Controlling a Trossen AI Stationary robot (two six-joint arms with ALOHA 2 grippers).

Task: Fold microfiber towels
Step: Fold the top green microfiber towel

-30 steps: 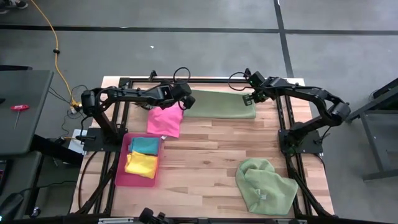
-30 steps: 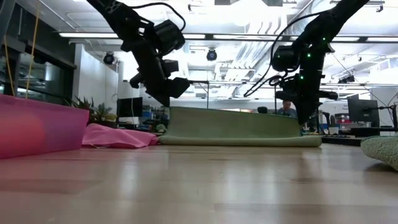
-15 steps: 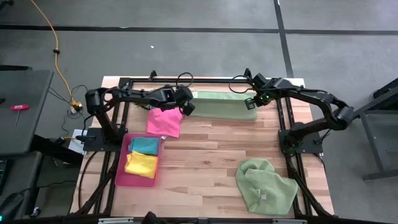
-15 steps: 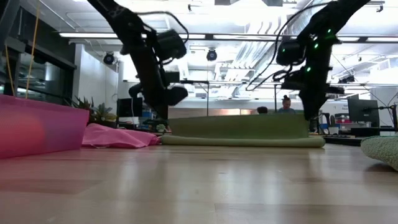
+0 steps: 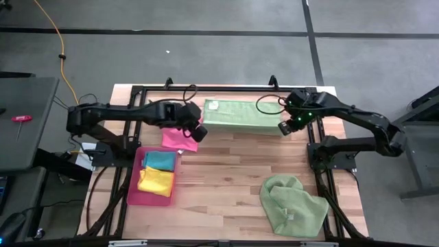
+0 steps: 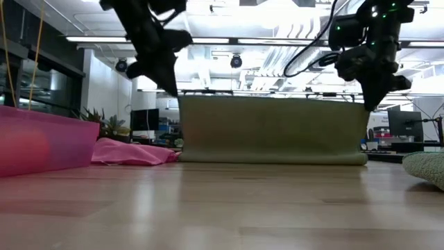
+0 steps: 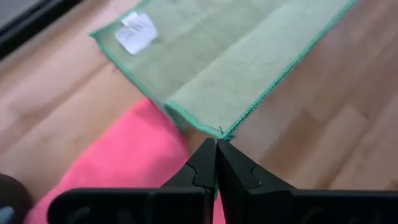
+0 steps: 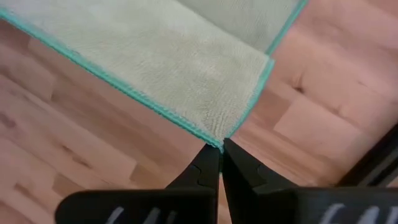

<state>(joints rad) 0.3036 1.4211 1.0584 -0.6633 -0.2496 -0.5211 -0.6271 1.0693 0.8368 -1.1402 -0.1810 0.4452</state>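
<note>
Fingers on the left gripper (image 5: 199, 130) are pinched tight together on the near left corner of the pale green towel (image 5: 241, 114), sitting just left of center in the high view. From the left wrist camera you can see the green stitched corner caught right at the fingertips (image 7: 216, 148).

Going left to right in the high view: the pink tray (image 5: 134, 186) is at lower left with a teal towel (image 5: 160, 160) and a yellow towel (image 5: 156, 182) in it. The hot pink towel (image 5: 180, 138) lies right above the tray, partly under the left arm. The held green towel is stretched across the upper middle of the wooden table (image 5: 226, 171) (in the low view it hangs like a curtain, bottom fold resting on the wood).

Right gripper (image 5: 283, 128) is clamped closed on the other near corner, right of center. A second pale green towel, crumpled (image 5: 291, 204), sits at lower right, well apart from both arms.
</note>
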